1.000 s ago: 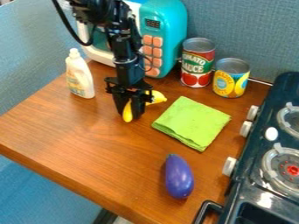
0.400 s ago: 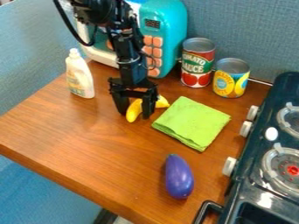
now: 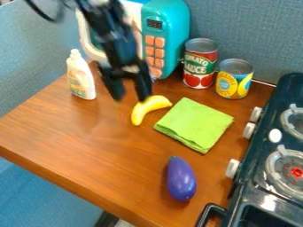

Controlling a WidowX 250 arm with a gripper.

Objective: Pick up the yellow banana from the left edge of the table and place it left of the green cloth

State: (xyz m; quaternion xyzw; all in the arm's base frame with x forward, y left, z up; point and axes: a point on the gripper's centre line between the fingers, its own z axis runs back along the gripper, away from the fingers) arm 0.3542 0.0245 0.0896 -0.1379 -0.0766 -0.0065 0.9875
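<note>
The black gripper [image 3: 129, 96] hangs open above the rear left part of the table, blurred, with nothing between its fingers. Just to its lower right a yellow banana [image 3: 148, 107] lies on the wood, free of the gripper. A folded green cloth [image 3: 194, 124] lies to the right of the banana. Nearer the front edge rests a purple eggplant [image 3: 181, 179]. A white bottle [image 3: 80, 75] stands upright to the left of the gripper.
Behind the arm stands a teal and white toy microwave [image 3: 164, 37]. Two cans, a red one [image 3: 200, 63] and a yellow one [image 3: 234, 79], stand by the back wall. A dark toy stove [image 3: 271, 155] borders the wooden table [image 3: 77, 133] on the right.
The gripper was low around the banana; it opened, let the banana go, and has risen up and to the left. The banana stays on the table.
</note>
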